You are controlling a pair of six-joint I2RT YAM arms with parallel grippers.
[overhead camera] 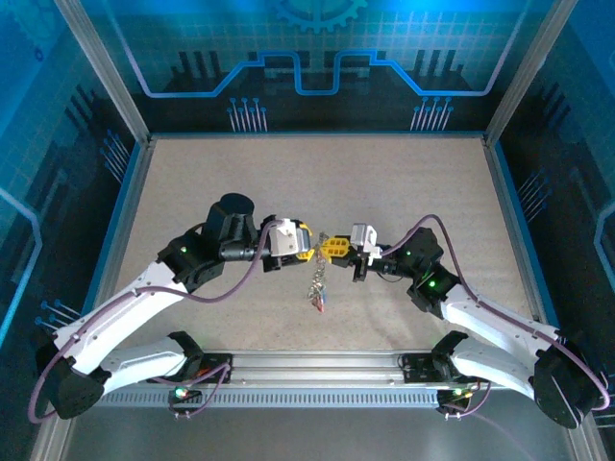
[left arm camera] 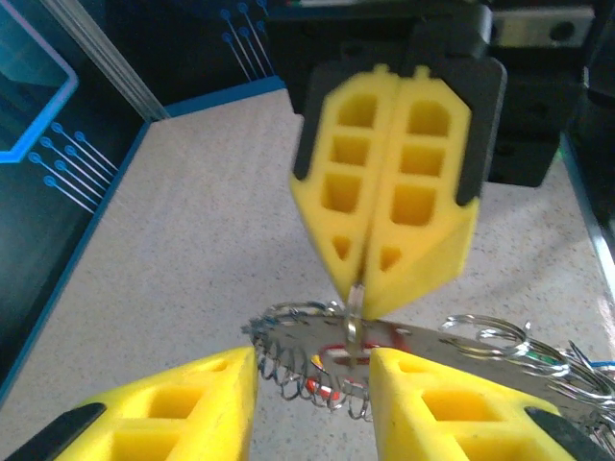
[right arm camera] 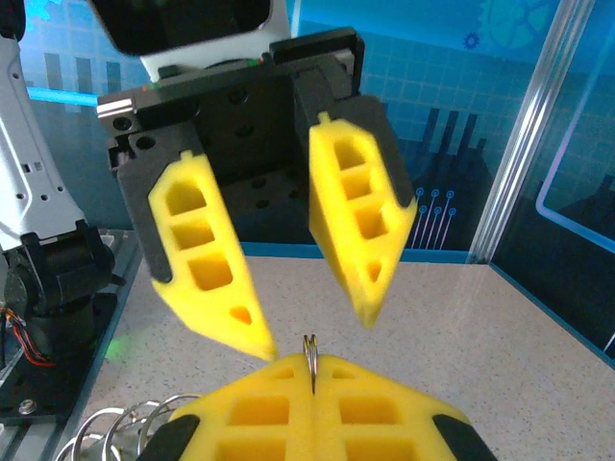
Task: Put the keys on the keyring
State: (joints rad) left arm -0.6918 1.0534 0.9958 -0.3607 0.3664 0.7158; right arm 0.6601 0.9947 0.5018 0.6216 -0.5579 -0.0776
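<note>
Above the table's middle my two grippers meet tip to tip. My right gripper (overhead camera: 338, 248) (right arm camera: 312, 370) is shut on a thin double-wire metal edge of the keyring (right arm camera: 310, 355). Seen from the left wrist, the keyring (left arm camera: 288, 338) shows a bumpy, coil-like rim and crosses between my left fingertips. My left gripper (overhead camera: 309, 242) (left arm camera: 312, 360) is open, one finger on each side of the rim. The keys (overhead camera: 317, 290) dangle below in a bunch. Red tags (left arm camera: 325, 386) show through the coil, and the right gripper (left arm camera: 360, 288) pinches from the side.
More silver rings of the bunch (left arm camera: 500, 336) trail to the right in the left wrist view and sit low left (right arm camera: 110, 423) in the right wrist view. The speckled table (overhead camera: 192, 192) is walled by blue panels and metal posts (overhead camera: 110, 77).
</note>
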